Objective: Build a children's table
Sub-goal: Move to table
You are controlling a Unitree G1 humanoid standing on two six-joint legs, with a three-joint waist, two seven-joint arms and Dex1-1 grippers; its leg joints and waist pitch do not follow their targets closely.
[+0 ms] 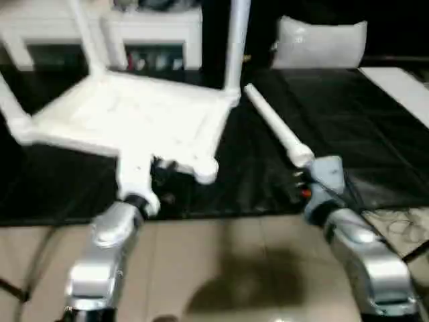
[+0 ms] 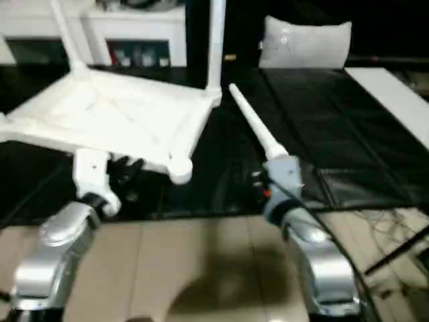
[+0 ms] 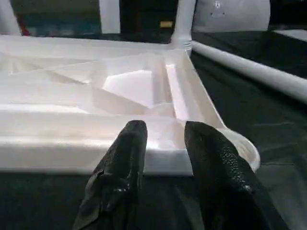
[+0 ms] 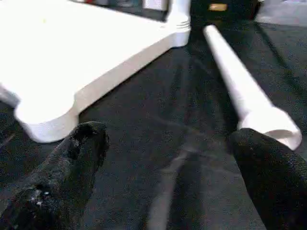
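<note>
The children's table top [image 1: 134, 114] lies upside down on the black work table, ribbed side up. White legs stand in three of its corner sockets: far right [image 1: 236, 40], far left [image 1: 84, 33] and left [image 1: 10, 107]. The near right socket [image 1: 204, 171] holds no leg. A loose leg [image 1: 271, 124] lies to the right of the top, thick end toward me. My left gripper [image 3: 165, 132] is at the top's near rim, its fingers a little apart with nothing between them. My right gripper [image 4: 168, 143] stands wide open just short of the loose leg's thick end [image 4: 268, 124], which is beside one finger [image 4: 273, 167].
A white cabinet [image 1: 154, 27] stands behind the work table, and a white cushion-like bundle [image 1: 322, 40] sits at the back right. A white board [image 1: 402, 87] lies at the far right. The work table's front edge [image 1: 234, 209] runs above tan floor, with cables [image 1: 402, 228] at the right.
</note>
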